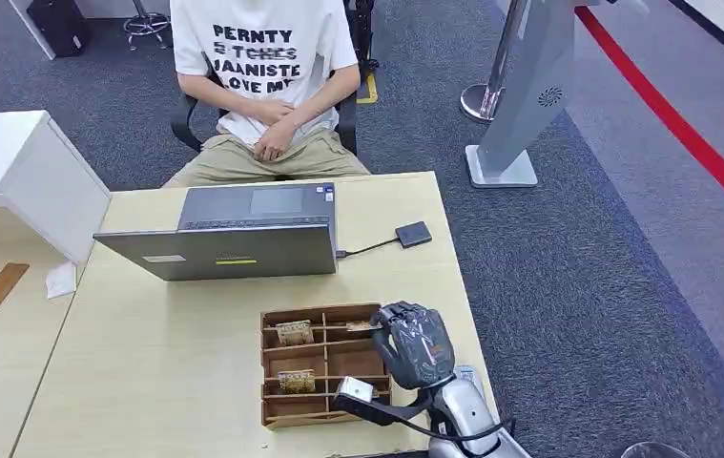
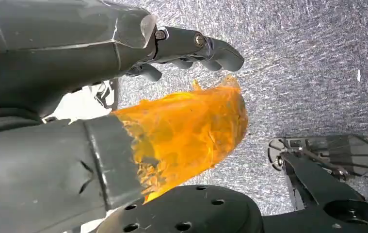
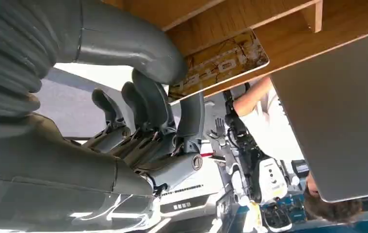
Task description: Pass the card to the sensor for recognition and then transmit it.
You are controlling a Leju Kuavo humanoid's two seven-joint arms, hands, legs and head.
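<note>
1. The wooden tray (image 1: pixel 323 366) sits near the front right of the surface (image 1: pixel 148 363); its dividers leave narrow slots.
2. The laptop (image 1: pixel 234 234) stands across the path toward the person (image 1: pixel 262 86).
3. The sensor (image 1: pixel 414 234) lies right of the laptop, bare surface between it and the tray.
4. The right hand (image 1: pixel 415 343) hangs over the tray's right edge.

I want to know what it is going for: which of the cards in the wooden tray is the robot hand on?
The card in the far right compartment of the wooden tray; the right robot hand is at it, while the two left-column cards lie apart.
</note>
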